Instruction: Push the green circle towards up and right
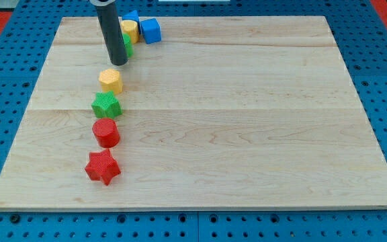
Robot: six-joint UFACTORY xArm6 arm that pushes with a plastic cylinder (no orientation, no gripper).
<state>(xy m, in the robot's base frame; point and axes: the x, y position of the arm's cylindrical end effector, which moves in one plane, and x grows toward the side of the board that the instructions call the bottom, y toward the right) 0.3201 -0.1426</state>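
Observation:
The green circle [127, 48] is mostly hidden behind my rod near the view's top left; only its right edge shows. My tip [118, 63] rests on the board at the green circle's lower left, touching or nearly touching it. A yellow block [129, 29] sits just above the green circle. A blue cube [151, 30] stands to its right, and another blue block [132, 16] peeks out behind them.
Down the view's left runs a column: a yellow hexagon [111, 80], a green star [106, 105], a red cylinder [105, 132] and a red star [103, 167]. They lie on a wooden board [247, 114] on a blue pegboard.

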